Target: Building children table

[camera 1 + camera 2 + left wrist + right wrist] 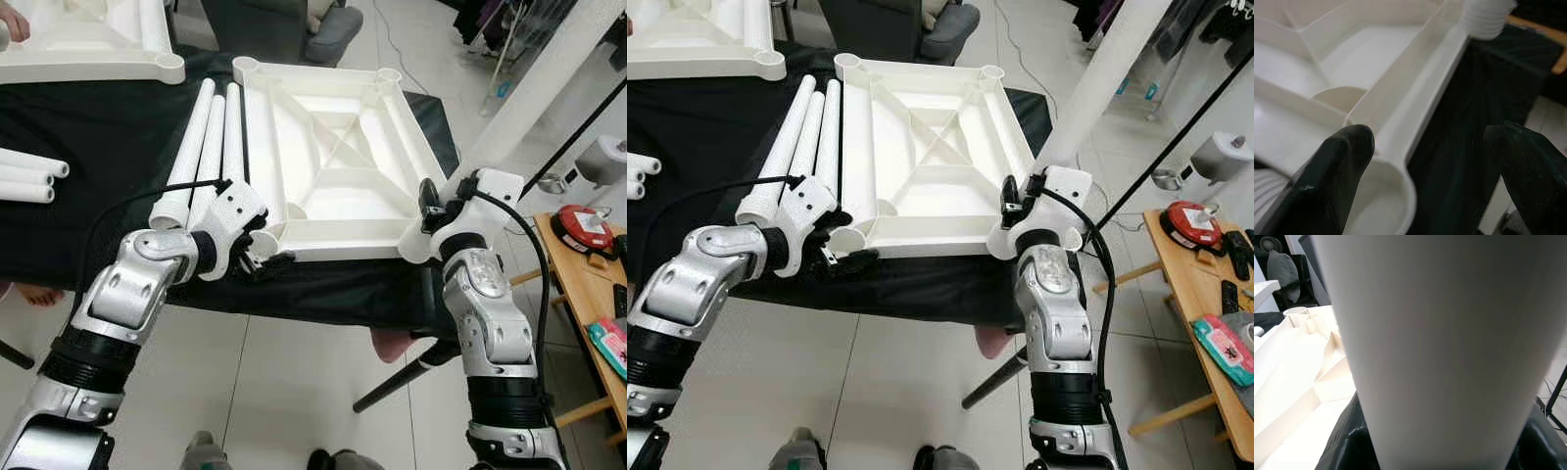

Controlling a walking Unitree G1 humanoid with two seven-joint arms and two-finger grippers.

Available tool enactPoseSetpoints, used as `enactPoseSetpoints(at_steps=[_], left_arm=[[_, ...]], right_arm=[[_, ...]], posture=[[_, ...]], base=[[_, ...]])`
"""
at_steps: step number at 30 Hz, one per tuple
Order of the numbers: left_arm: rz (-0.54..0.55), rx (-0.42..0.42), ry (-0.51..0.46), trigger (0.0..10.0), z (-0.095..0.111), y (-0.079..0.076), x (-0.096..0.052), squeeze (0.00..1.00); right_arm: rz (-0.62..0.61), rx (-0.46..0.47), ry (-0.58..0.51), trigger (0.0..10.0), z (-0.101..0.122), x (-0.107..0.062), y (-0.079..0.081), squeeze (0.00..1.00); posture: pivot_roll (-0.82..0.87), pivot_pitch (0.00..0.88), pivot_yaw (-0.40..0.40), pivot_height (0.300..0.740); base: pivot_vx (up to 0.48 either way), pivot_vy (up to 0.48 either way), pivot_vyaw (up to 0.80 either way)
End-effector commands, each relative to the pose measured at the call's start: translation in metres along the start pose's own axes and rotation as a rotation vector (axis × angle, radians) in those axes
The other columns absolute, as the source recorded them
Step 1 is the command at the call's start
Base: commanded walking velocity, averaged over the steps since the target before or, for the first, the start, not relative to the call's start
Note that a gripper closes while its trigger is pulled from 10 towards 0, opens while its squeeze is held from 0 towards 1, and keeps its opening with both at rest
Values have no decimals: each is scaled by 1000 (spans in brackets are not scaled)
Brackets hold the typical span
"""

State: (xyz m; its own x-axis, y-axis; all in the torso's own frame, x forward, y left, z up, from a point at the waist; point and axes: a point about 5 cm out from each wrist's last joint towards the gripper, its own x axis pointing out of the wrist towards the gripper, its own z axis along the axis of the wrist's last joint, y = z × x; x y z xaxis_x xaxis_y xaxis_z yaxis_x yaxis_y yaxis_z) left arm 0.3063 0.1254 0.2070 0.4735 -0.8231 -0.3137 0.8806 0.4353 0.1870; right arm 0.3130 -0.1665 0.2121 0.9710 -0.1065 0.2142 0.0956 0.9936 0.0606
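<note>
A white square tabletop [333, 147] lies upside down on the black-covered table [98, 127]. My left gripper [257, 253] is at its near left corner. In the left wrist view the two black fingers [1337, 171] stand open, straddling the rim beside the round corner socket [1386, 205]. My right gripper [441, 211] is shut on a white table leg [549, 78], which stands upright at the near right corner and rises past the top of the view. In the right wrist view this leg [1449, 352] sits right against the camera.
Three loose white legs [201, 137] lie left of the tabletop, with more legs [29, 176] at the far left. A second tabletop [88, 49] lies at the back left. A wooden side table [578, 284] with a red object [585, 227] stands right. A person's foot [39, 294] shows under the table.
</note>
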Motion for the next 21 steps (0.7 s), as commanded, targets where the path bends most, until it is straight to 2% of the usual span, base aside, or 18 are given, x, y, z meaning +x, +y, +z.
enactPoseSetpoints(at_steps=[1,3,10,12,13,14,15,17,18,19,21], left_arm=[[-91,37,15,10000,-1,-5,-11,0],[-99,82,79,10000,-12,-8,-11,0],[-33,114,160,10000,-28,-11,2,0],[70,110,191,10000,-33,-3,16,0],[70,110,191,10000,-33,-3,16,0],[169,108,234,10000,-38,11,24,0],[187,107,243,8196,-38,14,25,0],[199,104,251,8196,-40,16,24,0],[193,109,266,5451,-42,17,22,0],[183,115,280,4157,-45,17,20,0],[169,116,291,4157,-47,16,19,0]], right_arm=[[-24,-15,0,10000,-2,-1,-5,0],[-23,-13,0,10000,-2,-2,-5,0],[-15,-10,-1,10000,-2,-1,-3,0],[-1,-7,-5,10000,-1,0,-1,0],[-1,-7,-5,10000,-1,0,-1,0],[10,-5,-10,10000,1,0,1,0],[12,-4,-11,10000,1,0,2,0],[14,-4,-13,10000,2,0,2,0],[19,-3,-17,10000,2,0,2,0],[23,-3,-21,10000,3,-1,2,0],[26,-2,-24,10000,3,-1,2,0]], posture=[[189,132,-102,740],[189,132,-102,740],[196,132,-102,740],[197,131,-104,740],[197,131,-104,740],[197,131,-104,740],[197,131,-104,740],[189,126,-101,740],[189,126,-101,740],[187,122,-96,740],[187,122,-96,740]], base=[[0,0,0],[0,0,0],[0,0,0],[0,0,0],[0,0,0],[0,0,0],[0,0,0],[0,0,0],[0,0,0],[0,0,0],[0,0,0]])
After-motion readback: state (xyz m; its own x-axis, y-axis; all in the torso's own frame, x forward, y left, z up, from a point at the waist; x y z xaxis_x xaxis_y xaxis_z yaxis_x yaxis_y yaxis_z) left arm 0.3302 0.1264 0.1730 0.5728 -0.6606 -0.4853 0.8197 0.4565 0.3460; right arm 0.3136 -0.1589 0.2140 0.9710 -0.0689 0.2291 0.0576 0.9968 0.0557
